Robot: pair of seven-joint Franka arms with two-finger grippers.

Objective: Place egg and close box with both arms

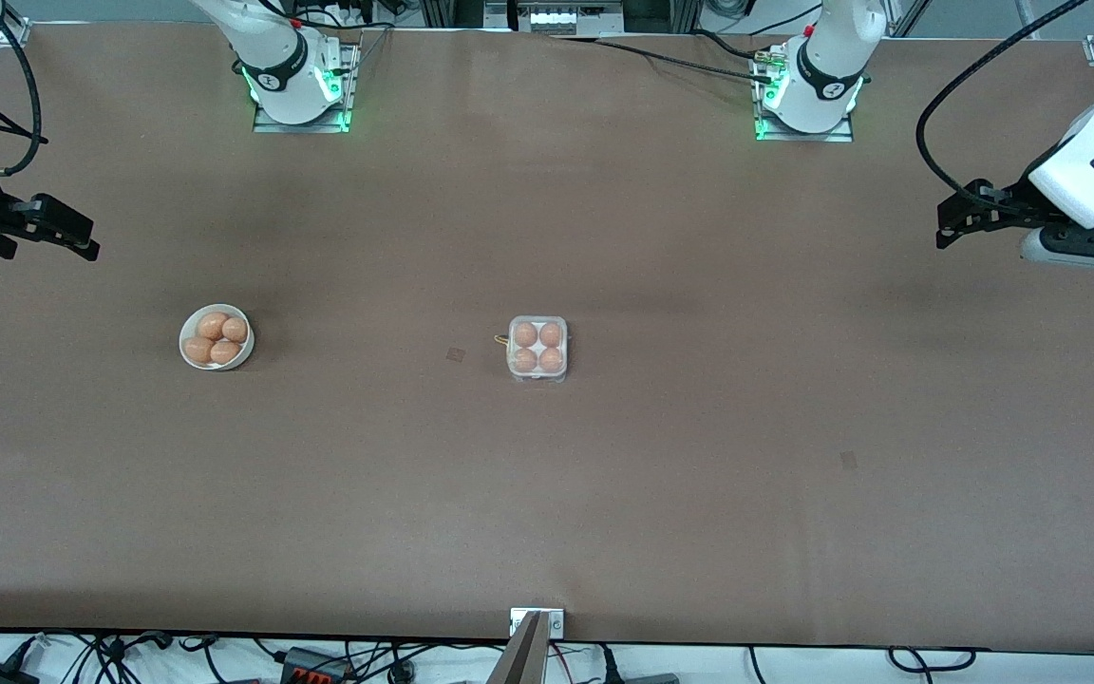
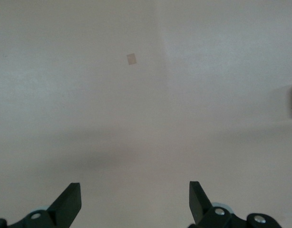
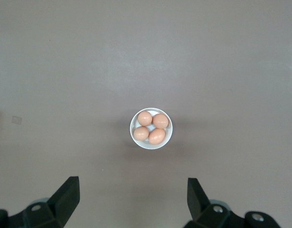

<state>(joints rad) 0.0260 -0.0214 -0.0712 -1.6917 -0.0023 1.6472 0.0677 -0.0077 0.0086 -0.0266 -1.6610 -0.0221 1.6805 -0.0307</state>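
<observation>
The clear box (image 1: 537, 349) sits in the middle of the table with a brown egg (image 1: 526, 334) in every cell; its lid appears to lie down over them. My left gripper (image 1: 948, 224) hangs open and empty over the left arm's end of the table, and its wrist view (image 2: 135, 199) shows only bare table under it. My right gripper (image 1: 84, 244) hangs open and empty over the right arm's end. In the right wrist view (image 3: 133, 197) it is apart from a bowl of eggs.
A round white bowl (image 1: 188, 334) with several brown eggs stands toward the right arm's end, also in the right wrist view (image 3: 135, 140). Small tape marks (image 1: 455, 354) lie on the brown table. A metal bracket (image 1: 537, 622) sits at the table's near edge.
</observation>
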